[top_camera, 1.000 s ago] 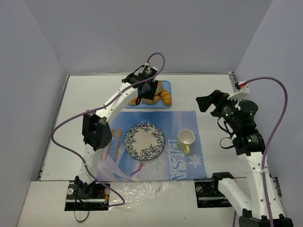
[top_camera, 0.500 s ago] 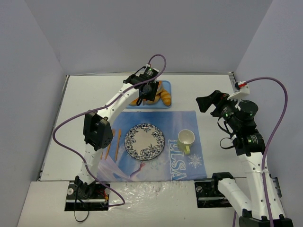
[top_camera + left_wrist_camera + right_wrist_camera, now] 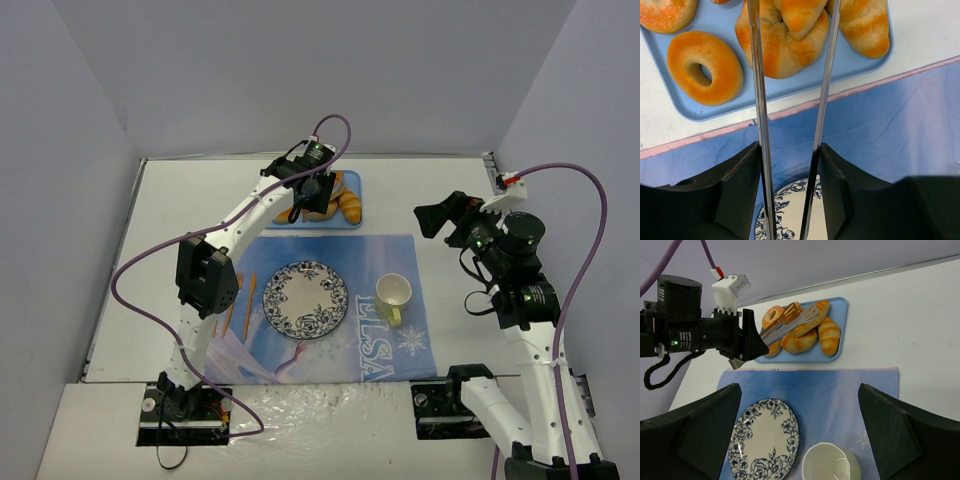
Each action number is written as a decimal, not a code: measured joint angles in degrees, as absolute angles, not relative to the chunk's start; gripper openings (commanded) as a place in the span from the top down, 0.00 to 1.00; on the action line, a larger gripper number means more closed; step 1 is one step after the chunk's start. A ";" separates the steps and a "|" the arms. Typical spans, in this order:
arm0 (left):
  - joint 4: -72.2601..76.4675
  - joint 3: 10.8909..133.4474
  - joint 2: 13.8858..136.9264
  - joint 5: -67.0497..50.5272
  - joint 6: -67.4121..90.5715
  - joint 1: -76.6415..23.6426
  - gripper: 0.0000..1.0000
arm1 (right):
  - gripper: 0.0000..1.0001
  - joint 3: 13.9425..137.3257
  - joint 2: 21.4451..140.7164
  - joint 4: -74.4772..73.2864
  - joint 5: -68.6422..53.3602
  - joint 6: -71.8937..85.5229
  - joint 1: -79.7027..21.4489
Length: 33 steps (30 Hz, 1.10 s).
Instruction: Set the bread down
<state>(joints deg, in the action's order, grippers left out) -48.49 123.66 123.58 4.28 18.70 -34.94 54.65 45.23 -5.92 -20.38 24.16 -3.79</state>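
Note:
A blue tray [image 3: 715,112] holds several golden breads: a ring bagel [image 3: 704,67], a sugared roll [image 3: 665,12], a big twisted roll [image 3: 775,47] and a striped roll [image 3: 865,22]. My left gripper [image 3: 790,150] is shut on metal tongs [image 3: 760,100]. The tong blades reach over the tray and flank the big twisted roll. In the top view the left gripper [image 3: 312,190] hovers over the tray [image 3: 355,190]. A blue-flowered plate [image 3: 306,299] lies empty on the placemat. My right gripper [image 3: 797,410] is wide open and empty, right of the mat in the top view [image 3: 440,215].
A blue placemat [image 3: 380,260] carries the plate and a pale yellow cup [image 3: 393,293]. Thin orange sticks [image 3: 240,295] lie at the mat's left edge. Grey walls enclose the table on three sides.
My left gripper with the tongs has shifted slightly to the right over the tray. The right arm has not moved.

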 measured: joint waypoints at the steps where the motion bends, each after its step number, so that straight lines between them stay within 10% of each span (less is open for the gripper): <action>1: -48.38 123.66 123.57 4.26 18.70 -34.94 0.57 | 0.00 54.65 45.23 -5.93 -20.38 24.14 -3.79; 33: -46.43 123.64 123.57 2.81 18.44 -35.24 0.57 | 0.00 54.65 45.25 -6.76 -20.38 23.94 -3.79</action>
<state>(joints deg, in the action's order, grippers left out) -46.43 123.64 123.57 2.81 18.44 -35.24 54.65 45.25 -6.76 -20.38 23.94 -3.79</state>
